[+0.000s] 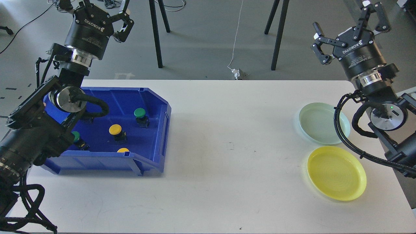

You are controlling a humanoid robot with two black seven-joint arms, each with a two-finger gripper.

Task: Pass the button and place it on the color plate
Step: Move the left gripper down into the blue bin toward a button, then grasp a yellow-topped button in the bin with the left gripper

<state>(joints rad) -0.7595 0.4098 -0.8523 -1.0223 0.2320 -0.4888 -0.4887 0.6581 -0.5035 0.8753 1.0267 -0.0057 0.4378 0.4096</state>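
A white table (208, 156) with rounded corners fills the head view, standing on a grey floor (201, 35) where black stand legs (156, 32) and a white cable (236, 39) running to a plug (237, 74) show beyond the table's far edge. Both arms carry the word "ROBOTIQ" on their gripper housings; smaller lettering beneath it on the right one is too small to read.

A blue bin (156, 130) sits on the table's left part, its open front facing the plates. Inside it are push buttons on dark bases: a green button (140, 113) toward the bin's far right, a yellow button (115, 130) at its middle, a second yellow button (123, 150) partly hidden behind the bin's near lip, and a second green button (76, 136) at the bin's left, half covered by the left arm.

Well to the right of the bin, near the table's right edge, lie two bare plates: a pale green plate (320, 123) farther back and a yellow plate (336, 172) just in front of it.

The left gripper (107, 14) is raised above and behind the bin's far left corner, fingers spread and holding nothing. The right gripper (349, 24) is raised beyond the pale green plate, fingers likewise wide apart and holding nothing.
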